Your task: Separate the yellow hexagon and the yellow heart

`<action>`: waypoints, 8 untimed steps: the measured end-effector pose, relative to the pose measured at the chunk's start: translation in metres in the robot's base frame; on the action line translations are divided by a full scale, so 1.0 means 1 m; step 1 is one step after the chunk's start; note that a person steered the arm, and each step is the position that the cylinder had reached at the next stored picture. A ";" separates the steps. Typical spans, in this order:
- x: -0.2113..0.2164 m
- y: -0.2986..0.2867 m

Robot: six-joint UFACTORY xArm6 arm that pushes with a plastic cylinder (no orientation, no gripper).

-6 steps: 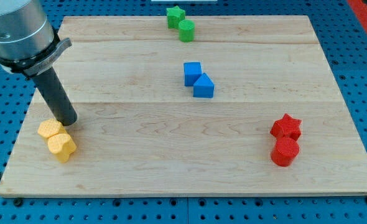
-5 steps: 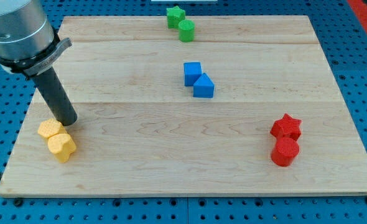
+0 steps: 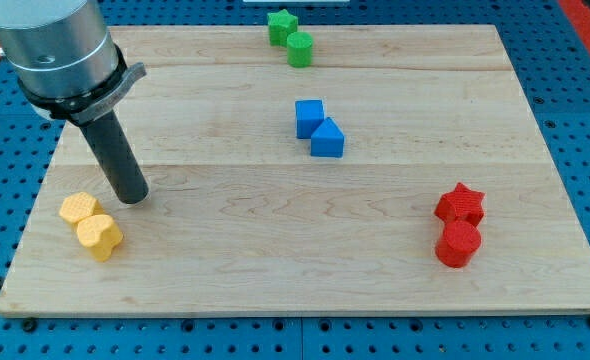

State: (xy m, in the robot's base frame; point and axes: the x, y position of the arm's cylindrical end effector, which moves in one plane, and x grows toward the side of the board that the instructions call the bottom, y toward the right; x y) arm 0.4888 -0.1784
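Observation:
The yellow hexagon and the yellow heart sit touching each other near the view's lower left of the wooden board. The hexagon is up and to the left of the heart. My tip stands on the board just right of and slightly above the hexagon, a small gap away from it, touching neither block.
A blue cube and a blue triangular block touch near the middle. A green star and green cylinder sit at the top edge. A red star and red cylinder sit at the right.
My tip has moved to the right, away from the yellow hexagon. No block has moved.

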 end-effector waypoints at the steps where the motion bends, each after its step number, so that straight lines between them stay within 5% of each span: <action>1: 0.000 0.003; 3: -0.002 0.142; 6: -0.031 0.253; 7: 0.007 0.255; 8: 0.056 0.188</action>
State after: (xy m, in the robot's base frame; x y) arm 0.5448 0.0098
